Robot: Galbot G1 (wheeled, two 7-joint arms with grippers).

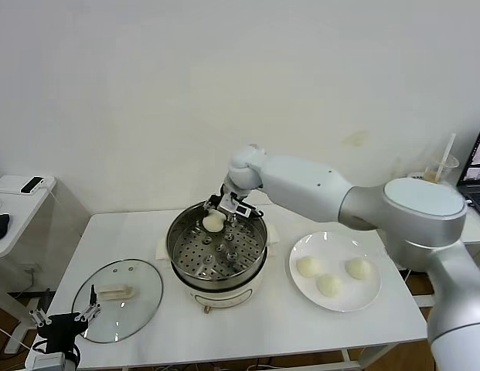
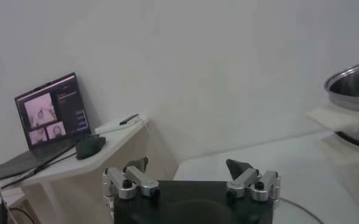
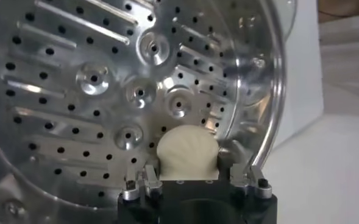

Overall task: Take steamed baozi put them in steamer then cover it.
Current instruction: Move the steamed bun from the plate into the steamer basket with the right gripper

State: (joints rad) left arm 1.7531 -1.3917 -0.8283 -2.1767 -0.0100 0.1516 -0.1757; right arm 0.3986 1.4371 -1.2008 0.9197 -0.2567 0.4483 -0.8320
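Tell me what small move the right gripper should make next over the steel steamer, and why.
Probably lower a little and open. The right gripper is shut on a small round white bun just inside the shiny round steel steamer, above its empty perforated tray.

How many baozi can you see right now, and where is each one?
4. One baozi is held in the right gripper over the steamer; three sit on the white plate: left, front, right. None appears hidden.
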